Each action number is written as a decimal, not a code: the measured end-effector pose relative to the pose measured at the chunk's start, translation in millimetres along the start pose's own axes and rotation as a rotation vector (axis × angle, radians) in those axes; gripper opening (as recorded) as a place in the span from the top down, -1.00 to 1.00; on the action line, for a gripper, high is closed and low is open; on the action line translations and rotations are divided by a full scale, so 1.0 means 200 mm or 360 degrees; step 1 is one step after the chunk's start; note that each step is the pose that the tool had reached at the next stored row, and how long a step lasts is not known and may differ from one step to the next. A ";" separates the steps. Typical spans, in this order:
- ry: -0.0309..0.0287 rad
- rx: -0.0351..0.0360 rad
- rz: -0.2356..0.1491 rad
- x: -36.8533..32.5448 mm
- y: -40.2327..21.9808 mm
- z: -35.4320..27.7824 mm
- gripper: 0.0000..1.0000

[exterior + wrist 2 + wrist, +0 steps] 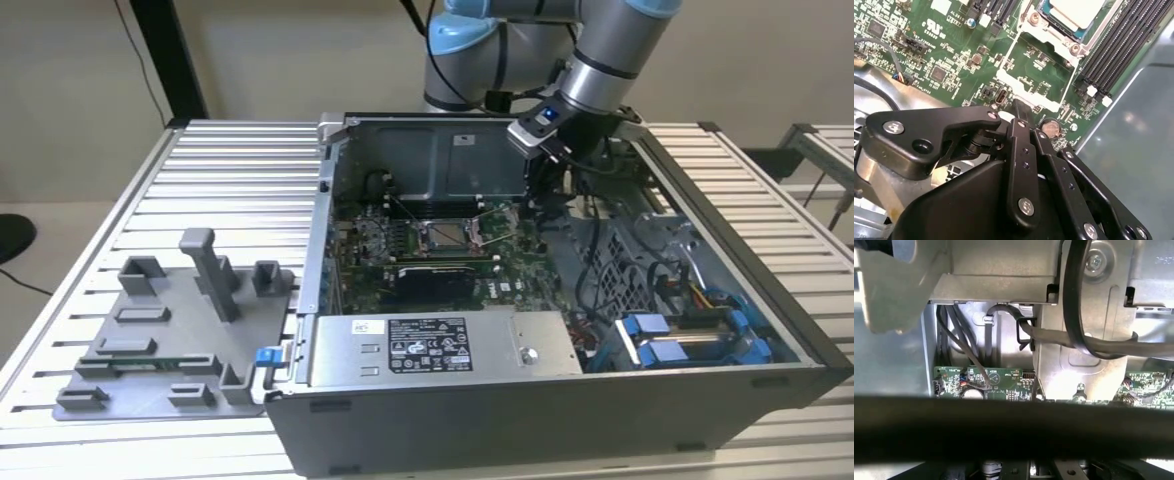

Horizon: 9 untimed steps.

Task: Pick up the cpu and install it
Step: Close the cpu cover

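- Slatted metal table (200, 190) carries an open computer case (747, 390); a grey plastic tray (134, 395) lies on the exterior view's left, and a silver power-supply box (441, 345) sits across the case's near side.
- The cpu (1074, 11), a flat square chip with a silvery-white metal top and a teal-green edge, lies level in its socket on the green motherboard (944, 50), with black memory slots (1119, 45) just beside it.
- A pale metal frame (1004, 75) lies next to the socket, bare board showing through its opening.
- The black gripper (1021, 109) hangs over the board by that frame, apart from the cpu, its fingers drawn together to one narrow tip with nothing between them.
- The arm (601, 60) reaches down into the case on the exterior view's right of the socket.
- Black cables (1074, 315) run along the case's metal wall in the first wrist view.
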<state>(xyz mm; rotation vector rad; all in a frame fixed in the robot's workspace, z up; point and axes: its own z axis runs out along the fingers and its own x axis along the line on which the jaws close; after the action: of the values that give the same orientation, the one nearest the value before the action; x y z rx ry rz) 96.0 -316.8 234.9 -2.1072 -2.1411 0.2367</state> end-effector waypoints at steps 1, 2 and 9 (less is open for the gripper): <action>-0.00005 0.0000 -0.0001 0.000 0.002 0.008 1.00; -0.00008 0.0000 -0.0002 0.000 0.004 0.017 1.00; -0.00048 0.0000 -0.0022 0.000 0.024 0.024 1.00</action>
<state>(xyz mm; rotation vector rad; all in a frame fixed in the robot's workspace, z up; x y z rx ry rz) 99.6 -316.9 229.2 -2.0925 -2.1571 0.2383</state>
